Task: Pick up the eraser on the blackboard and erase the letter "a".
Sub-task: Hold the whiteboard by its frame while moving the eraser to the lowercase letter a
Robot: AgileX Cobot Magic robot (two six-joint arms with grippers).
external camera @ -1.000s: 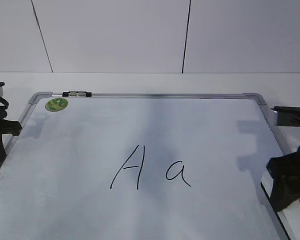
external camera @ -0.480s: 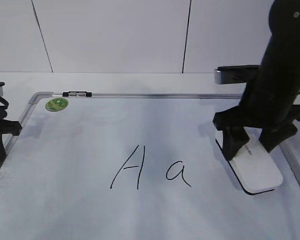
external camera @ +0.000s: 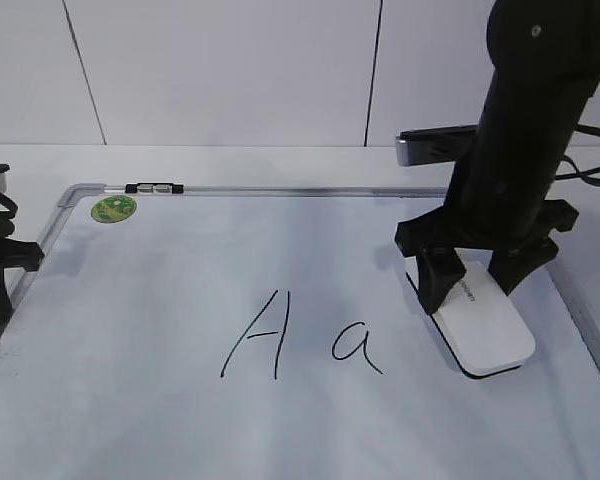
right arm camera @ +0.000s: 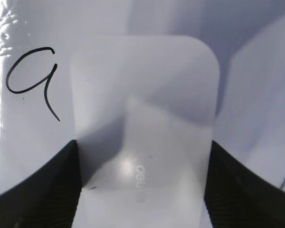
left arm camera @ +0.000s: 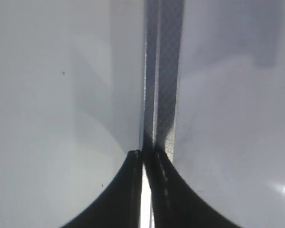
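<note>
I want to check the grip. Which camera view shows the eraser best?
The right wrist view: the eraser fills it, with the fingers at both sides. The exterior view shows it smaller, partly hidden by the arm. The left wrist view does not show it.

eraser (external camera: 483,325): white top, black underside, small grey lettering
blackboard (external camera: 180,420): white surface, grey metal frame
letter "a" (external camera: 356,346): thin black stroke
capital "A" (external camera: 257,335): black, left of it
sticker (external camera: 113,209): round, green, far left corner
right gripper (external camera: 475,290): black
table (external camera: 280,165): white
</note>
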